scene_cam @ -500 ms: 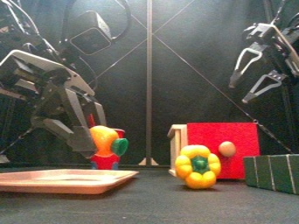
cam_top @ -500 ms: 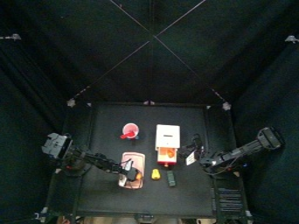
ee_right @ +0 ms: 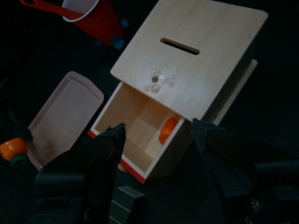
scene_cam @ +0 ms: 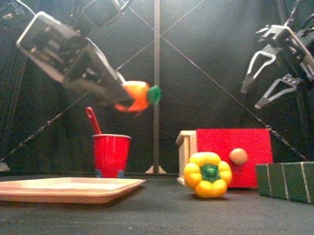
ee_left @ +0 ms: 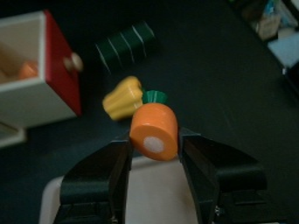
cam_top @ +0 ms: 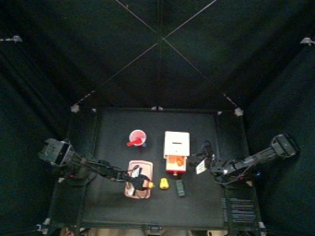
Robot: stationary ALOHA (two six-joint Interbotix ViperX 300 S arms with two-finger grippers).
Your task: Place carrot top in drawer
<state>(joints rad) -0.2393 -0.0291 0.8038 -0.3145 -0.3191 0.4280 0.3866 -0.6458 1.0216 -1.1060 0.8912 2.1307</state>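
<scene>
The left tool [ee_left: 156, 166] is clenched around the small orange carrot top with a green stub [ee_left: 155, 130], holding it in the air above the flat pale pink board [scene_cam: 68, 188], clear of the black desk [cam_top: 110, 129]. In the front view the carrot top [scene_cam: 138, 95] hangs high, above the red plastic cup [scene_cam: 110, 154]. The right tool [ee_right: 158, 140] hangs released above the white wooden drawer box with a red front [ee_right: 176, 79], whose drawer stands pulled out. A yellow toy pepper [scene_cam: 207, 175] sits in front of the drawer box [scene_cam: 223, 158].
</scene>
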